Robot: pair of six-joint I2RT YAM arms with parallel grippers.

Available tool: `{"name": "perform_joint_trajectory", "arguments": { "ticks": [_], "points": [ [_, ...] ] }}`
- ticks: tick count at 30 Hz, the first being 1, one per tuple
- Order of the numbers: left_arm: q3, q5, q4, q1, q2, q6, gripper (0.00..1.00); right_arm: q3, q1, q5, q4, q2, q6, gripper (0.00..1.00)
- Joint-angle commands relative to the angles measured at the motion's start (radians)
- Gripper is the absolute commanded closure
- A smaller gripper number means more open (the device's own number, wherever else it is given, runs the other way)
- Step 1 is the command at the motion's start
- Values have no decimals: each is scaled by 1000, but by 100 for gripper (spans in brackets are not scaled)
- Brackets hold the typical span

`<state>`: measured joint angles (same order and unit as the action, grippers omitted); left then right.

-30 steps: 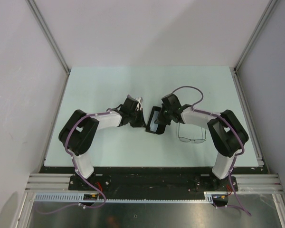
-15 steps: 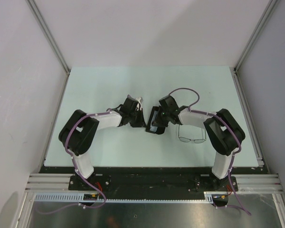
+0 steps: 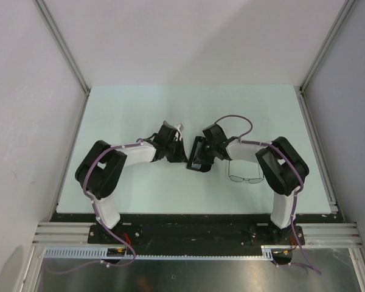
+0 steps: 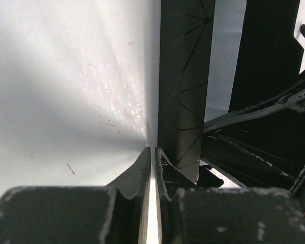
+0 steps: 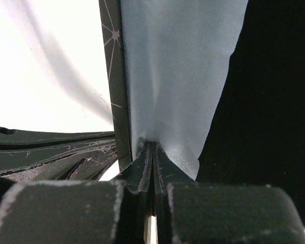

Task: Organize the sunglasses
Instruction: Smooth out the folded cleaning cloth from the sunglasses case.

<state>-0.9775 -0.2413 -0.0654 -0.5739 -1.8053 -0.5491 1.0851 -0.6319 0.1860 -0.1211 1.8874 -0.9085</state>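
My right claw point(image 5: 152, 152) is shut and empty against the light blue cloth point(image 5: 178, 76), so neither claw has the sunglasses point(image 3: 245, 178). They lie flat on the counter point(image 3: 140, 109), just right of the black case point(image 3: 196, 160) and close under my right forearm. That closeness is my main worry: if I swing the right arm back while lifting the cloth, the forearm could sweep the thin frame aside or press down on it. The cloth could also catch on the case lining and drag the whole case along. My left claw point(image 4: 153, 155) is closed to a sliver right at the case's outer wall, and I cannot tell whether it actually grips that edge. If it doesn't, nothing holds the case in place. Only the top view shows the glasses and how the arms crowd together. Only the right wrist view shows the empty tips against the cloth, which the top view hides beneath the claw. The left wrist view alone shows that near-closed gap against the case wall.
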Motion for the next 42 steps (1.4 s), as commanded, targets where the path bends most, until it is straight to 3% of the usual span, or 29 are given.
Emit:
{"name": "perform_joint_trajectory", "arguments": {
  "ticks": [1,10,18,31,38,42],
  "points": [
    [-36,-29,18,-9,37,-6,89,24,-5,-6,17,24,17,100],
    [-33,-26,18,-9,41,-6,89,24,1,-19,26,27,34,100],
    [-30,-24,18,-9,43,-6,89,24,17,-16,20,-19,31,77],
    [-29,-21,18,-9,44,-6,89,24,35,-126,-61,-155,69,86],
    [-33,-10,16,-9,49,-3,89,24,80,-108,-28,-125,77,96],
    [-33,-1,16,-9,53,-5,89,36,100,-86,4,-91,97,97]
  ]
}}
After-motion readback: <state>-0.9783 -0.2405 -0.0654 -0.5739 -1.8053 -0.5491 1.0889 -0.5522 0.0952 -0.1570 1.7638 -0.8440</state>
